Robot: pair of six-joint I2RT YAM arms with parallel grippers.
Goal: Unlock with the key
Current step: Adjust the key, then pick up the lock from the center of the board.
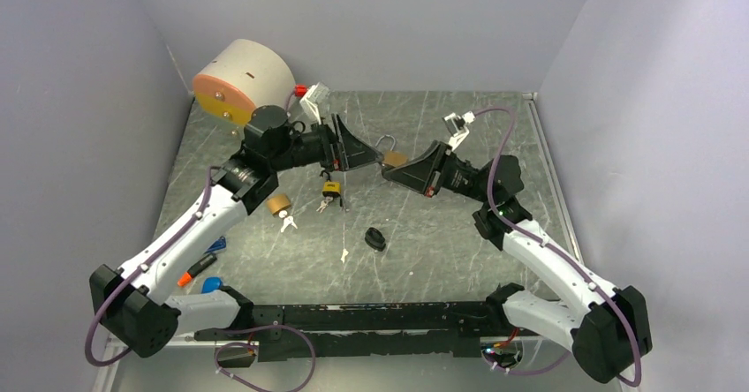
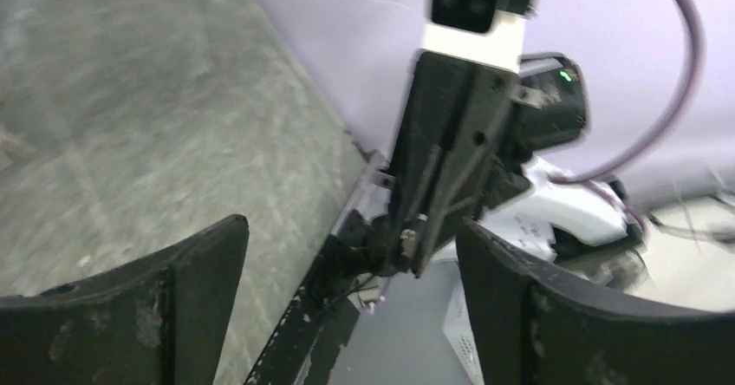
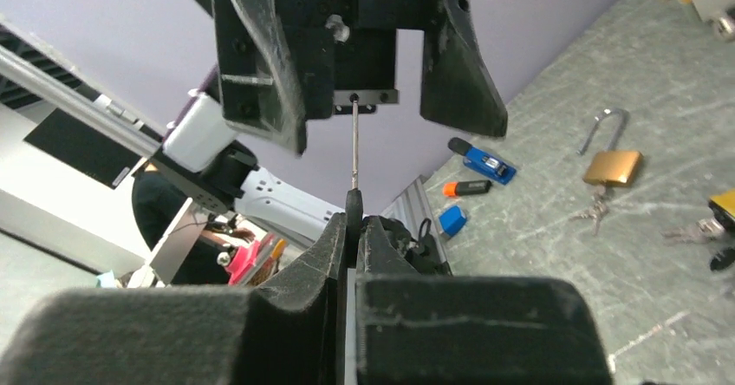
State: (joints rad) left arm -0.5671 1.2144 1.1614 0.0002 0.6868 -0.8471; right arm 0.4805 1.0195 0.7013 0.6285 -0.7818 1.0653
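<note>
My right gripper point(image 1: 387, 173) is shut on a black-headed key point(image 3: 354, 205), whose thin metal blade points at the left gripper's palm. My left gripper point(image 1: 375, 155) is open and empty, facing the right one in mid-air; in the left wrist view point(image 2: 351, 255) the right gripper's tip sits between its fingers point(image 2: 204, 264). A brass padlock point(image 1: 394, 156) with a silver shackle lies on the table just behind both tips. A second brass padlock point(image 3: 612, 166) with hanging keys lies on the table, and a black-and-yellow padlock point(image 1: 331, 187) with keys lies below the left gripper.
A loose small key point(image 1: 344, 254) and a black object point(image 1: 375, 238) lie mid-table. A round beige-and-orange block point(image 1: 243, 79) stands at the back left. Blue pieces point(image 1: 216, 244) and an orange marker point(image 1: 187, 276) lie front left.
</note>
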